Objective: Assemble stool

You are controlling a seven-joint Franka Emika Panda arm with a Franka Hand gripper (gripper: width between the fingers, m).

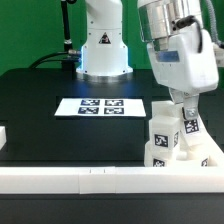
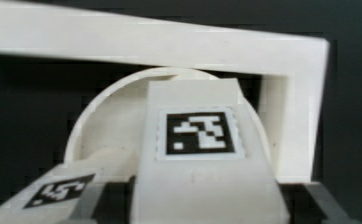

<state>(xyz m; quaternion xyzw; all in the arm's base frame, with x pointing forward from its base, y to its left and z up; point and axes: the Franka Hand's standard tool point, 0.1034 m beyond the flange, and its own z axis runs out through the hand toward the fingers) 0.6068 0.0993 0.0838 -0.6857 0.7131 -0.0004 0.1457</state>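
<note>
The gripper (image 1: 181, 112) has come down over the white stool parts in the corner of the rails at the exterior view's right. There, tagged block legs (image 1: 160, 132) stand on the round seat (image 1: 158, 158). In the wrist view, the gripper (image 2: 210, 206) is shut on one upright leg (image 2: 201, 135), with its square tag facing the camera. Dark fingers (image 2: 121, 203) press on both of its sides. The seat's curved rim (image 2: 98, 120) arcs behind the leg. Another tag (image 2: 62, 190) shows beside it.
White border rails run along the front (image 1: 90, 178) and up the right side (image 1: 212, 150), and they form a corner (image 2: 293, 60) just beyond the seat. The marker board (image 1: 100, 106) lies mid-table. The arm's base (image 1: 103, 50) stands at the back.
</note>
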